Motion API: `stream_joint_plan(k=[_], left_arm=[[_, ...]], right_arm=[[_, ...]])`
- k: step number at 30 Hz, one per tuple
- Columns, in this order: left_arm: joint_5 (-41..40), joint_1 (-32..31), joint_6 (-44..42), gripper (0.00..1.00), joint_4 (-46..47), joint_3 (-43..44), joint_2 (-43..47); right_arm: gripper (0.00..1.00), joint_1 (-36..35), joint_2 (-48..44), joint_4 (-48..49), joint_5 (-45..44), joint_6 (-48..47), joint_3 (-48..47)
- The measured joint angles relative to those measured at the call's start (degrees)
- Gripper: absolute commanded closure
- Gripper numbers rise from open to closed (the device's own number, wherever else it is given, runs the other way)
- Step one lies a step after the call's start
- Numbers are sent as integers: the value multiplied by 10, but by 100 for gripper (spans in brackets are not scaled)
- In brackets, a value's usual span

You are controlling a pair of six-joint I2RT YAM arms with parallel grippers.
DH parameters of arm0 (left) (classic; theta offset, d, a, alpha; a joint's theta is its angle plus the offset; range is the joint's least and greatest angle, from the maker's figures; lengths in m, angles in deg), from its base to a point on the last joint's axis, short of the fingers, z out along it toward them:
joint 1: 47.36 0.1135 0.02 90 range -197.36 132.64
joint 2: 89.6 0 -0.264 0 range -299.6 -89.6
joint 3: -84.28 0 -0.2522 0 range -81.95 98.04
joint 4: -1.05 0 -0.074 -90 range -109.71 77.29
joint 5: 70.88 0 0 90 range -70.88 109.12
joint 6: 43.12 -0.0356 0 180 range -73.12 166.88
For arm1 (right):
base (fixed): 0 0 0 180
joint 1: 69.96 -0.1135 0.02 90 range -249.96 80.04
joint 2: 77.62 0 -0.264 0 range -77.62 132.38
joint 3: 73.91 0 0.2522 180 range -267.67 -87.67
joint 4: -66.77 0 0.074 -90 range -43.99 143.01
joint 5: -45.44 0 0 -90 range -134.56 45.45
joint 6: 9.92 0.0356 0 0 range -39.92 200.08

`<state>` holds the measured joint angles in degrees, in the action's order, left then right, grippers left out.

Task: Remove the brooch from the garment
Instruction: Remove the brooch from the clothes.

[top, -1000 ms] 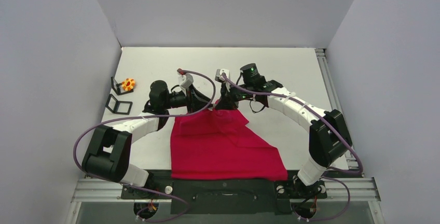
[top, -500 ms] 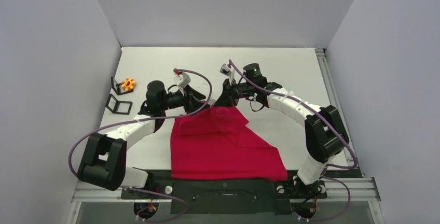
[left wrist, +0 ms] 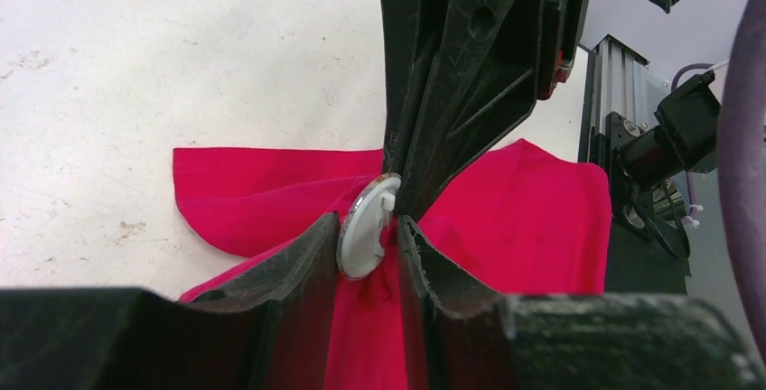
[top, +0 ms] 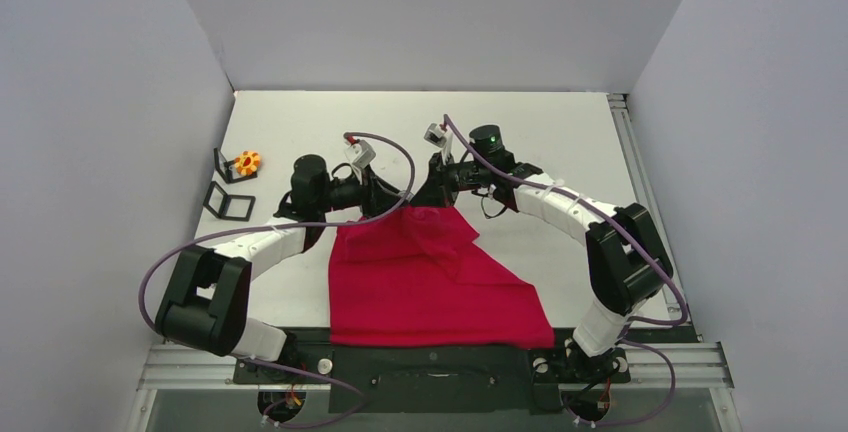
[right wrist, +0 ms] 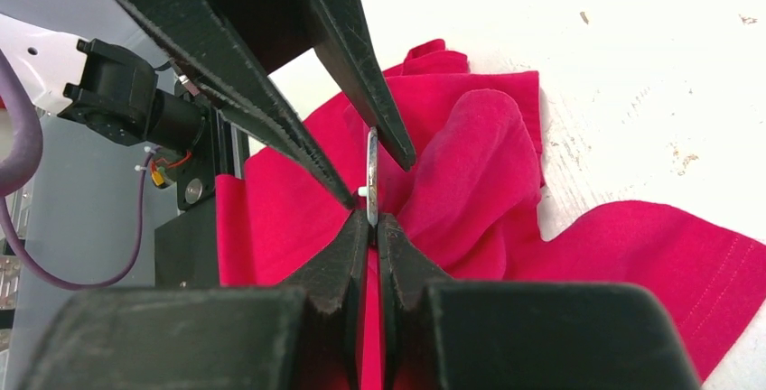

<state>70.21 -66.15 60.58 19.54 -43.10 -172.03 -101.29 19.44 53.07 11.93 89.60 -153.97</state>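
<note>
Red cloth, one piece: my task's garment, a plain bright red short-sleeved T-shirt [top: 430,282]. It lies on the white worktop [top: 540,142] at the middle of the near edge. It is flat along that edge and gathered into a crumpled peak at its far end.

Round, flat, silver-white brooch [left wrist: 361,232], one. It sits at that peak against the cloth, standing on edge, with a small white stud near its rim.

My right gripper [right wrist: 371,220], black, two fingers. It is set at the peak from the far right side. Its fingers are pressed together on the rim of the brooch, with red cloth bunched directly beneath the tips.

My left gripper [left wrist: 370,221], black, two fingers. It is set at the peak from the left side, fingers part-way apart and one on either side of the brooch. One finger [left wrist: 312,255] touches the disc; whether the other presses on it, I cannot tell.

Left edge of the worktop: a small orange and yellow flower-shaped piece [top: 246,162] beside two black square frames [top: 229,202], well apart from the T-shirt.
</note>
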Motion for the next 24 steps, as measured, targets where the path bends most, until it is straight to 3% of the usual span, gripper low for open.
stream_joint_plan(k=[11, 14, 17, 21, 23, 24], left_arm=[[-15, -7, 9, 82, -28, 18, -6], [-16, -7, 3, 94, -37, 19, -6], [-15, -9, -7, 100, -43, 19, -6], [-12, -11, -12, 100, -47, 20, -5], [-11, -11, -8, 89, -45, 20, -5], [-10, -11, -6, 77, -43, 20, -5]], right_arm=[[100, -3, -2, 11, -9, 5, 9], [100, -2, -2, 16, -14, 10, 12], [100, -1, -2, 22, -22, 17, 19], [100, 2, -2, 30, -23, 19, 25], [100, 2, -2, 30, -22, 19, 25], [100, 2, -2, 30, -22, 17, 25]])
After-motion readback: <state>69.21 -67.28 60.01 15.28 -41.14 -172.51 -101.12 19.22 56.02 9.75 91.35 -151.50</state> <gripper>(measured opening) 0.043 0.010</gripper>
